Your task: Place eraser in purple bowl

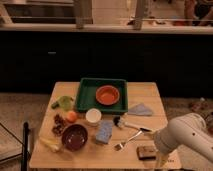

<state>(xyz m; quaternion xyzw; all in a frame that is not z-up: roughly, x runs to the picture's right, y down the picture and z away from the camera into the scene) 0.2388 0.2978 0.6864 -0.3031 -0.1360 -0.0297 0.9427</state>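
No text, label or number is readable; the pincer [159,161] hangs beside the eraser [146,151].

My one camera looks down at a slant from high on the near side, facing across the table [148,93] toward a dark counter [105,55] beyond. It stands back enough to show the whole tabletop. My arm [186,137] enters at lower right; my gripper [160,161] hangs at the bottom edge, just beside the eraser [146,151].
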